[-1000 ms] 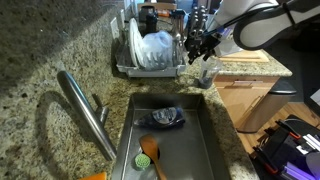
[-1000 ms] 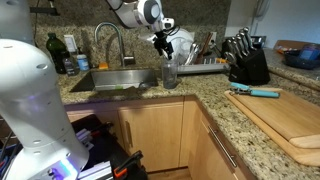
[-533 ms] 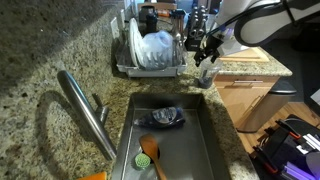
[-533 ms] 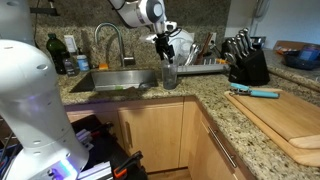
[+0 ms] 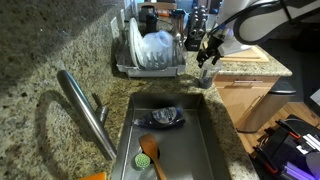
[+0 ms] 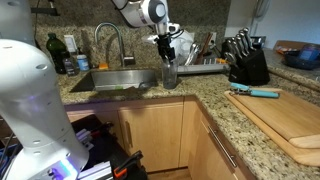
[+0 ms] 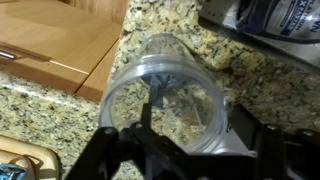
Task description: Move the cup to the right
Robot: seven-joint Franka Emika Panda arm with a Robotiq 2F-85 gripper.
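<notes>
The cup [image 5: 207,72] is a small clear tumbler standing upright on the granite counter, between the sink and the dish rack. It also shows in an exterior view [image 6: 170,73]. In the wrist view the cup [image 7: 165,85] fills the middle, seen from above. My gripper [image 5: 207,56] comes down over it from above, as an exterior view [image 6: 168,50] also shows. Its fingers [image 7: 190,140] sit at both sides of the cup's wall and are still open around it.
A dish rack [image 5: 150,68] with white dishes stands beside the cup. The sink [image 5: 215,140] holds a dark bottle [image 5: 165,117] and a wooden spoon. A faucet [image 5: 85,105], a knife block [image 6: 245,60] and a wooden cutting board [image 6: 290,120] are on the counter.
The gripper has moved down to the cup; the cup stands where it was.
</notes>
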